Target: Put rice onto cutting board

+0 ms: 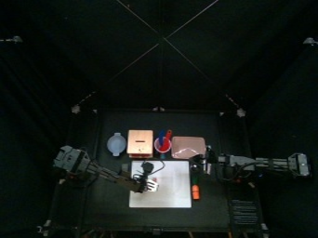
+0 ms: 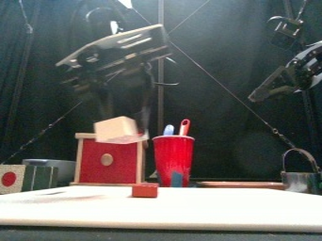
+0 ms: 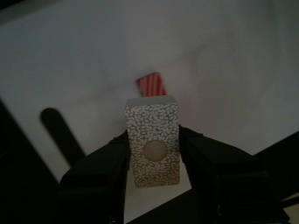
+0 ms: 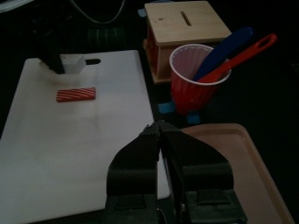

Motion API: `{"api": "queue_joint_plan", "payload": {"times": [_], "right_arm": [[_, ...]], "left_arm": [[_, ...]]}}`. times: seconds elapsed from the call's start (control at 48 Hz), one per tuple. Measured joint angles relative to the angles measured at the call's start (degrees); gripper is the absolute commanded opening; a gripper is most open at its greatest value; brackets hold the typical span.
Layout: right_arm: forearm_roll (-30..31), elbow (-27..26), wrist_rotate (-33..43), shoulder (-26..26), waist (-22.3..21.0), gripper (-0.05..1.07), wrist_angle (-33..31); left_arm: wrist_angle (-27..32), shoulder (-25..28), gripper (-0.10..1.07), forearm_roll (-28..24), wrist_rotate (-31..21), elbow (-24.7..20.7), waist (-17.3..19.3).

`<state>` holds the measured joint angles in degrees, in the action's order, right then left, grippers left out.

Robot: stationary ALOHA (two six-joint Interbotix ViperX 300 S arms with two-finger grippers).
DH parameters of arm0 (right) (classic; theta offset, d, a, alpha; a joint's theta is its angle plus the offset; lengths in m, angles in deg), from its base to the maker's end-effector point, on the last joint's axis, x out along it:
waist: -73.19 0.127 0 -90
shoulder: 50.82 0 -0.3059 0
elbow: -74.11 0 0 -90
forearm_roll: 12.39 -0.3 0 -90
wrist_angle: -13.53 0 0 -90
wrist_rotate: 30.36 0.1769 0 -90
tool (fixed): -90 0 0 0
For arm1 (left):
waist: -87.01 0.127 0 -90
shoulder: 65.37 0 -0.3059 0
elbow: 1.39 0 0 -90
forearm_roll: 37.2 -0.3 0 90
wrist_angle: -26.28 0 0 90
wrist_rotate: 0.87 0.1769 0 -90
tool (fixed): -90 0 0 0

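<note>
Two jointed black robot arms with boxy grey-black segments: left arm (image 1: 87,167), right arm (image 1: 261,165). Left matte black two-jawed gripper (image 3: 152,166) and right matte black two-jawed gripper (image 4: 166,153), both with broad, rounded jaw bases. Thin black cables run along the arms' upper links.

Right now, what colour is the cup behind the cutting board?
Red cup, clearest in the right wrist view.

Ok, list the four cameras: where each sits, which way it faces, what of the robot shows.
Top: high overhead, facing straight down on the cutting board; both arms show, one from each side.
Front: table height at the front edge, facing level across the board; arms hang behind.
Left wrist: on the left arm, facing down at the board; left claw grips the rice.
Right wrist: on the right arm, facing along the board; right claw, shut.
Shared: both wrist views show the red striped piece.
</note>
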<state>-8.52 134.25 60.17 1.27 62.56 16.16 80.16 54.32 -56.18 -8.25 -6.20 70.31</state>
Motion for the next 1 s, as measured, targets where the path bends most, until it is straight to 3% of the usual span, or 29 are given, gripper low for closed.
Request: {"api": "queue_joint_plan", "payload": {"times": [0.208,0.792,1.0], "right_arm": [[0.2,0.4,0.0,-0.1,-0.4,0.03,-0.1],[-0.5,0.5,0.0,-0.1,-1.1,0.03,-0.2],[-0.6,0.5,0.0,-0.1,-1.1,0.03,-0.4]], "left_arm": [[0.4,5.2,0.68,0.2,0.7,-6.6,1.3],[-1.6,11.9,0.69,0.4,-1.4,-12.7,3.1],[-2.4,12.0,0.81,0.4,-1.5,-12.9,3.7]]}}
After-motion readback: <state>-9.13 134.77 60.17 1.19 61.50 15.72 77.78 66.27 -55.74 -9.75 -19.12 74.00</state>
